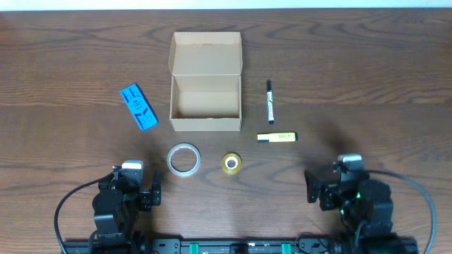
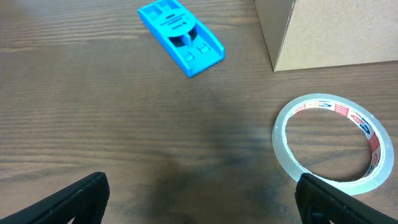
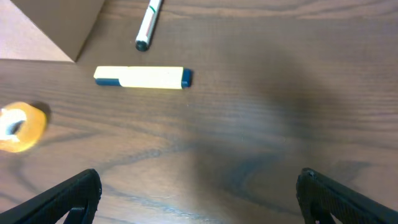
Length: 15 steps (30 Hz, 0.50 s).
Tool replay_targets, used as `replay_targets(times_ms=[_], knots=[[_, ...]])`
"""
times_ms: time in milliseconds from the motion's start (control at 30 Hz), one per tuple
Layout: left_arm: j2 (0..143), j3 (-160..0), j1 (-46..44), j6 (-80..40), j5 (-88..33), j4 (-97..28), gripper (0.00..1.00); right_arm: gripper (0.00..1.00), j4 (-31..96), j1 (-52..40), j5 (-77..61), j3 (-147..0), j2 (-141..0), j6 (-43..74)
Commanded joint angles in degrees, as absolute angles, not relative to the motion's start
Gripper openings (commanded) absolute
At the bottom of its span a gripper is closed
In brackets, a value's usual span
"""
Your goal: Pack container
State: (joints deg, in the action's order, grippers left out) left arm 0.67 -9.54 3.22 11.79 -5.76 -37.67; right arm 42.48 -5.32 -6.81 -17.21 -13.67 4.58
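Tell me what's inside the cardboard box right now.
Nothing that shows. From overhead the container stands open, its lid folded back, and its floor is bare cardboard. Both wrist views catch only an outer corner, so they add nothing about the inside.

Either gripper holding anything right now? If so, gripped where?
Nothing is held. The left gripper and right gripper are both open, with only table showing in each gap. The container sits apart from both.
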Motion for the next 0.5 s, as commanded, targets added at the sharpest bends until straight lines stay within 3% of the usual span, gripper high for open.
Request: replay_targets(times_ms=[0,233,467], knots=[[0.23,-9.1,3.46,11.38,-5.34,-37.76,0.95,0.99,42.17,-5.78,-7.81,-24.25,-21.43,5.37],[0.23,-9.1,3.46,11.38,-5.34,-37.74,0.96,0.99,44.66,-5.91,-9.82,-44.29,-47.79,5.63],[0.23,-9.1,3.46,11.38,-5.34,-37.76,0.96,0.99,57.23,-8.49,-9.89,-71.0,-74.28,6.44]])
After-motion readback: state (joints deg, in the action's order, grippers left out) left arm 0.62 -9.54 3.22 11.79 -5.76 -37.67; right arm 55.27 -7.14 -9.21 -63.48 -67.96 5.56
